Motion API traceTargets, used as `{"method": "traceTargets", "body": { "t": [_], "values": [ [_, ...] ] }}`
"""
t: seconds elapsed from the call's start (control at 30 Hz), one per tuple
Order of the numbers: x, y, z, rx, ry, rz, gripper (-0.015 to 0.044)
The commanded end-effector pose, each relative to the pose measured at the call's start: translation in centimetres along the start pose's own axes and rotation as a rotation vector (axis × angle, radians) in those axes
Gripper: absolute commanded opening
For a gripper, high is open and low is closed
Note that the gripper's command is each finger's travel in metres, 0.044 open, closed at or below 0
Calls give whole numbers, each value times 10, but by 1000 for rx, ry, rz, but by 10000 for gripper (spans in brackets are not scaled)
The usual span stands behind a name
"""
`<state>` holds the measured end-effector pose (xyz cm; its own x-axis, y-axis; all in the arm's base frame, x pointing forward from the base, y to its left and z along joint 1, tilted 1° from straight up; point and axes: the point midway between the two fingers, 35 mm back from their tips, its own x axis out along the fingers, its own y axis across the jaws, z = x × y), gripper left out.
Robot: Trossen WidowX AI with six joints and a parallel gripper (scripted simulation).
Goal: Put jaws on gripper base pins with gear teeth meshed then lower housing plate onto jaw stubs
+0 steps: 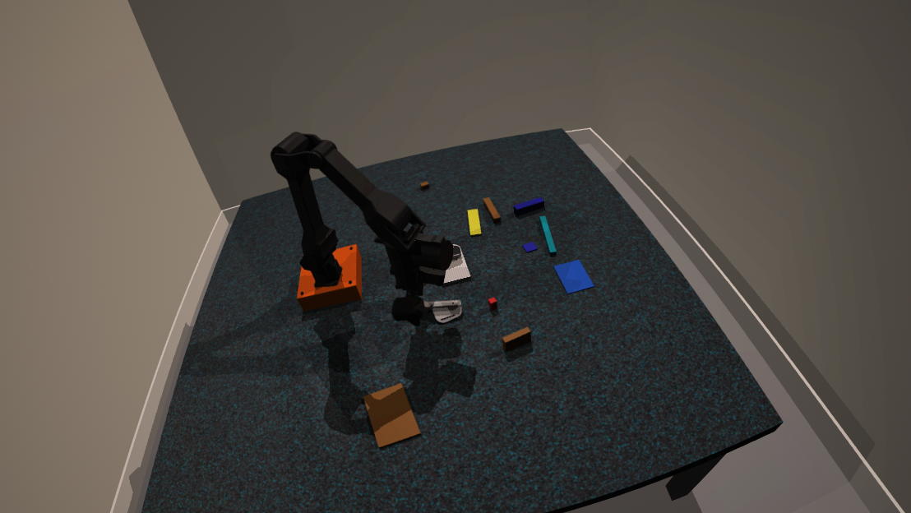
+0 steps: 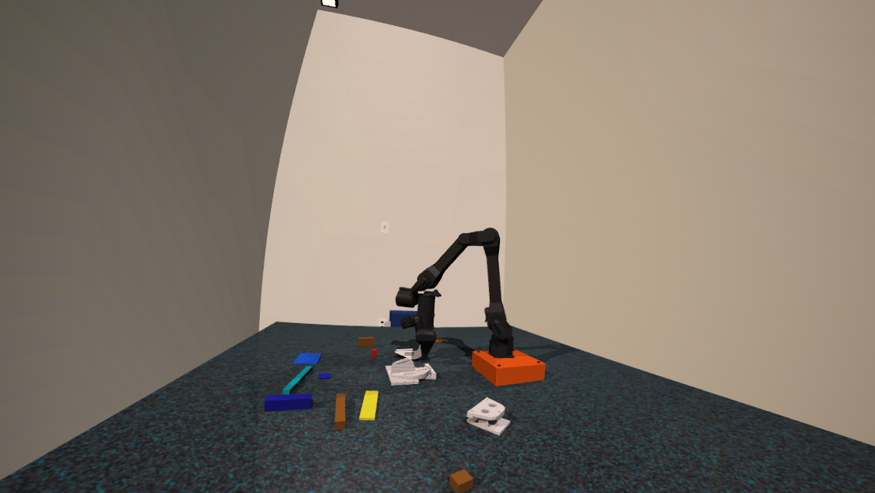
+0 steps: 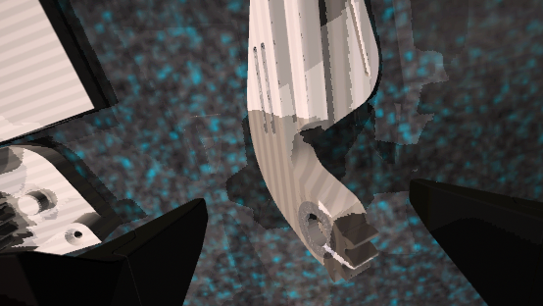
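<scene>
The tool [image 1: 409, 309] [image 2: 426, 348] [image 3: 307, 198] is spread, its fingers on either side of the loose white jaw's [image 1: 447, 311] [image 2: 406, 353] [image 3: 276, 157] toothed end, gripping nothing. In the wrist view, the gripper base [image 3: 59, 198] lies left of that jaw, apart from it. The two-holed housing plate [image 2: 487, 408] sits near right on the desk [image 1: 605, 395] [image 2: 183, 441] [image 3: 172, 54] in the exterior view.

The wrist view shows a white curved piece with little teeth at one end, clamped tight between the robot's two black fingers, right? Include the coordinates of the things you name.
Not clamped: the wrist view shows the gripper [image 3: 307, 198] open, a gap on either side of the white curved piece [image 1: 448, 311] [image 2: 407, 353] [image 3: 279, 162].
</scene>
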<state>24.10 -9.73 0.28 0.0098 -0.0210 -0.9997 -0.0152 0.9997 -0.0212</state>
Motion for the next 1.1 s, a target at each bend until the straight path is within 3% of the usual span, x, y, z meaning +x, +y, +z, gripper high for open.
{"method": "traceTargets", "body": {
  "t": [0.0, 0.1, 0.5, 0.73, 0.8, 1.07],
  "values": [
    [5, 0, -2, -3, 4, -2, 440],
    [5, 0, -2, -3, 4, -2, 440],
    [5, 0, -2, -3, 4, -2, 125],
    [5, 0, -2, -3, 4, -2, 78],
    [5, 0, -2, -3, 4, -2, 37],
    [5, 0, -2, -3, 4, -2, 37]
  ]
}}
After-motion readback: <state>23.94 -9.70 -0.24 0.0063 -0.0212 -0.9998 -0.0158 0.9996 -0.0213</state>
